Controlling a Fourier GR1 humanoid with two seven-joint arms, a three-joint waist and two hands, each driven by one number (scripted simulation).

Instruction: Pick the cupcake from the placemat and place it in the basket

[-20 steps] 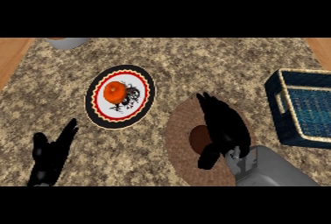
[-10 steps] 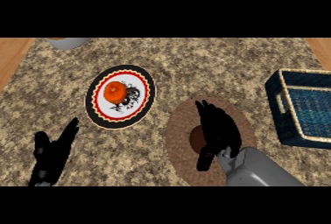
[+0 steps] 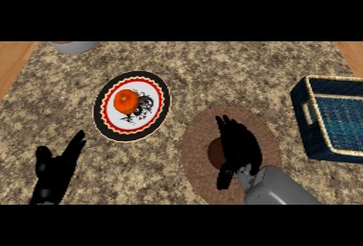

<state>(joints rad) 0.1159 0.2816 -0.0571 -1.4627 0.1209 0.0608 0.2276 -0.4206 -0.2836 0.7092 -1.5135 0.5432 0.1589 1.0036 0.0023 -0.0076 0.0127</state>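
Observation:
A dark brown cupcake (image 3: 213, 152) sits on the round brown placemat (image 3: 197, 166) at the centre right of the counter. My right hand (image 3: 238, 144) lies over the cupcake's right side, with fingers stretched out and pointing away from me and the thumb low at its near side. The hand hides much of the cupcake. No fingers are curled round it. The dark blue woven basket (image 3: 312, 126) stands at the right edge, apart from the placemat. Open and with its fingers up, my left hand (image 3: 55, 167) rests at the lower left.
A round plate (image 3: 106, 122) with a red and black rim holds an orange (image 3: 126, 101), left of the placemat. A grey vessel (image 3: 72, 46) shows at the top left. Wooden strips border the speckled counter at both sides.
My right forearm has shifted left and the hand has come closer over the cupcake. The left hand, plate and basket have stayed put.

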